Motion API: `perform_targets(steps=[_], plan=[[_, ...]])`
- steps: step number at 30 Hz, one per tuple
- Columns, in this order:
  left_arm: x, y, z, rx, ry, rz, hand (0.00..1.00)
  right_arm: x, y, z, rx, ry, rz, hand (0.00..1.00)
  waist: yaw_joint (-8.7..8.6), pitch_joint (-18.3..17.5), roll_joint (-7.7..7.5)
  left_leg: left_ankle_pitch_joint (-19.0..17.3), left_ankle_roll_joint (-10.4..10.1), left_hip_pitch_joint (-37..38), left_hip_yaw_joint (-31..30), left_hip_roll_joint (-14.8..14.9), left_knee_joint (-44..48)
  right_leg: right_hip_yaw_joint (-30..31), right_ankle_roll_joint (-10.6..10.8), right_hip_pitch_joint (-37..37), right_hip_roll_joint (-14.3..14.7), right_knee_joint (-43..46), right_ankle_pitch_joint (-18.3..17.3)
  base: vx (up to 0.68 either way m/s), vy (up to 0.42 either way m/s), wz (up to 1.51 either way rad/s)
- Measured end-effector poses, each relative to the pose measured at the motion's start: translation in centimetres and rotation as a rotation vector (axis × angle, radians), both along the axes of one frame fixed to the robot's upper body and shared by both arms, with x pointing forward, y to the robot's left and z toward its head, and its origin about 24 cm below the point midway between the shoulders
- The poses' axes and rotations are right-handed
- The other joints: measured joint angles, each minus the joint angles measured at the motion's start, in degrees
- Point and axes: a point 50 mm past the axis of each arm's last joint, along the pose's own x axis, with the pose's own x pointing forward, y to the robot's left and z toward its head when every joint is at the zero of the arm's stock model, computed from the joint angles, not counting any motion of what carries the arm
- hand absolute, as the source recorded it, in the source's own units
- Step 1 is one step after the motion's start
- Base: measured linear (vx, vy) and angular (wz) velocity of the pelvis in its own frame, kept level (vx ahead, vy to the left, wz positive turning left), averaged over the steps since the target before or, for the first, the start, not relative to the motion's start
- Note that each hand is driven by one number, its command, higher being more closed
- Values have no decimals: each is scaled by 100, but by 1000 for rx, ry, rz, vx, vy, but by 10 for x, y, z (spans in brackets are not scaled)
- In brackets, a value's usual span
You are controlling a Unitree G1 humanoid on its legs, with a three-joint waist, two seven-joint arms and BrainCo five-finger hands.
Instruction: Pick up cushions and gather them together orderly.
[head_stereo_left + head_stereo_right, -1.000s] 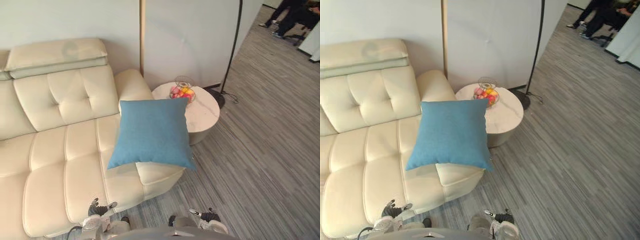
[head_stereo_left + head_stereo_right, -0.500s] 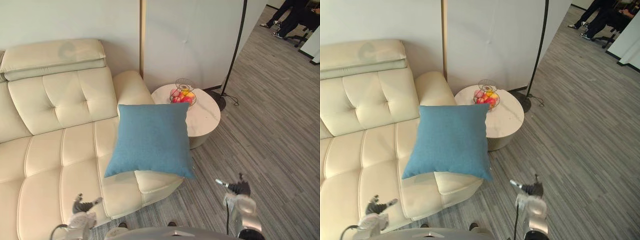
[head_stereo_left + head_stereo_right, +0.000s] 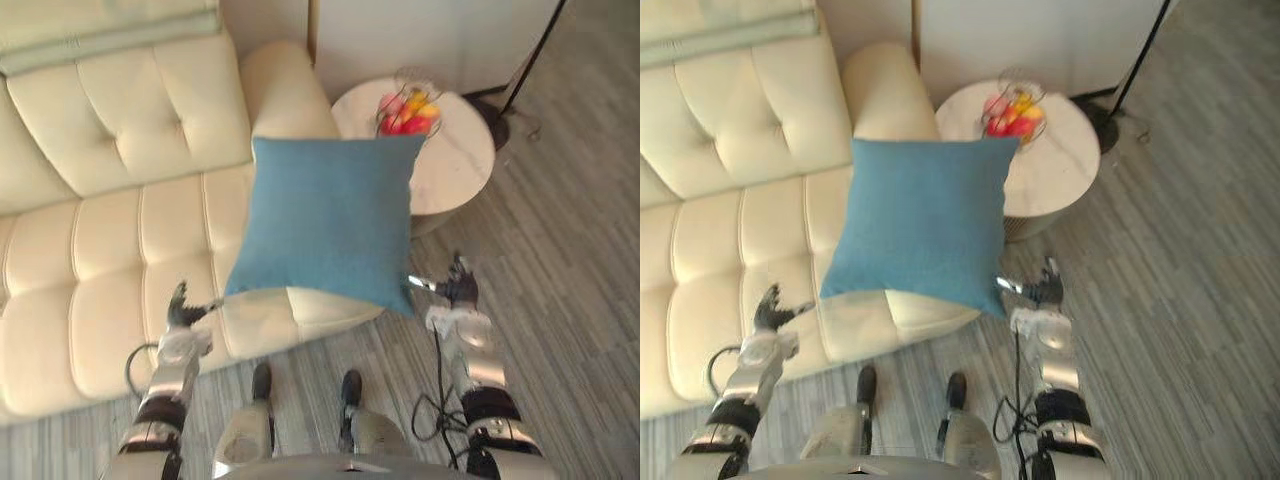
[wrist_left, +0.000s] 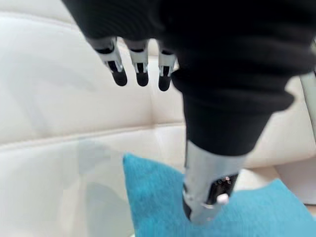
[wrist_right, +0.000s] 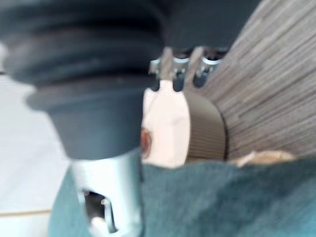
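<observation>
A square blue cushion (image 3: 332,224) lies on the right end of the cream sofa (image 3: 110,250), its lower corners hanging over the seat's front edge. My left hand (image 3: 181,310) hovers just left of the cushion's lower left corner, fingers straight and apart from it; the left wrist view shows the blue cushion (image 4: 163,197) past the thumb. My right hand (image 3: 452,292) is raised just right of the lower right corner, fingers relaxed and holding nothing. The right wrist view has the cushion (image 5: 217,202) close below the fingers (image 5: 177,69).
A round white side table (image 3: 455,160) stands right of the sofa arm, with a wire basket of coloured fruit (image 3: 405,108) on it. A floor lamp's base (image 3: 497,107) sits behind the table. Striped grey floor (image 3: 570,300) spreads to the right.
Both arms have risen and reached forward to either side of the cushion's lower corners. The camera has tipped down and closer, so the scene has shifted. The cushion lies as before.
</observation>
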Motion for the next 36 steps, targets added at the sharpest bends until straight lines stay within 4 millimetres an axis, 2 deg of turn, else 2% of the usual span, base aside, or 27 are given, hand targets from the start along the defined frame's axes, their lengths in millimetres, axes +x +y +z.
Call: perform_targets(steps=[1,2,6,7,8,11,16,20,23,25,27,29,30,31,32,34,36], plan=[[6,-5,6,4,-19,-20,0,5,3,6,-2,-19,10,0,-4,68,9,26,0,-45,-15,-2,-2,-11,-4,-50,-4,26,7,-104,-22,8],[24,-17,24,13,-77,-69,0,17,11,22,-13,-68,37,0,-3,252,18,92,3,-179,-31,-9,-2,-13,-5,-239,-26,157,5,-116,-20,6],[59,-44,66,46,-200,-170,0,40,27,57,-45,-166,82,0,-5,468,45,263,12,-613,-28,-49,-13,23,-6,-823,-98,477,1,-113,-3,1],[67,-50,76,60,-223,-186,0,44,33,66,-51,-189,97,100,-8,550,48,304,4,-665,-4,-57,-30,52,-6,-937,-117,550,1,-96,-2,-10],[74,-56,86,67,-242,-201,100,50,41,76,-63,-216,115,100,-15,602,50,349,6,-748,59,-54,-59,111,-7,-1113,-135,646,1,-95,-8,-13],[81,-60,97,70,-268,-207,100,56,53,88,-78,-242,136,100,-27,615,67,431,6,-898,166,-54,-126,220,-16,-1405,-161,785,10,-77,-16,-16],[84,-58,107,70,-301,-201,100,56,52,93,-81,-256,136,100,-20,617,69,405,-47,-914,263,-17,-137,259,-22,-1477,-169,856,9,-26,-8,-4],[84,-62,125,28,-381,-210,100,43,54,98,-41,-319,148,100,21,616,69,395,-57,-902,467,34,-143,284,-21,-1480,-169,860,8,5,-7,-2],[78,-63,132,16,-432,-221,100,33,54,88,-20,-314,150,100,52,614,71,419,-27,-771,557,20,-146,331,-24,-1370,-182,856,-16,47,-4,-6],[68,-66,129,-6,-453,-232,100,21,53,71,0,-276,142,100,33,609,73,413,-34,-551,644,19,-184,325,-17,-1139,-189,834,-77,88,-6,5],[48,-69,119,-50,-469,-237,100,-3,54,51,35,-247,132,100,24,595,72,316,-57,-262,697,27,-207,307,-14,-843,-185,814,-174,91,-10,4],[39,-69,111,-71,-457,-232,100,-13,53,43,48,-227,126,100,7,586,78,276,-58,-131,697,25,-223,303,3,-705,-180,789,-209,87,-4,0],[25,-71,96,-102,-423,-224,100,-26,52,30,61,-189,120,100,-16,540,103,237,-74,101,697,20,-323,293,23,-484,-167,716,-243,80,2,1],[19,-72,90,-115,-406,-220,100,-30,52,24,58,-170,121,100,-29,478,107,237,-74,167,695,17,-376,286,33,-426,-156,690,-257,126,4,3],[8,-74,76,-143,-368,-207,100,-39,50,12,52,-127,124,100,-53,312,145,259,-44,259,682,7,-460,261,37,-333,-135,616,-262,91,3,3],[-5,-76,67,-169,-343,-199,100,-48,49,3,59,-94,124,100,-93,185,186,266,-36,406,649,-2,-519,208,41,-135,-129,503,-264,140,11,11],[-18,-76,66,-182,-354,-192,100,-57,50,2,62,-93,118,100,-155,135,241,263,-39,575,527,-12,-528,93,56,134,-128,403,-277,100,10,24]])
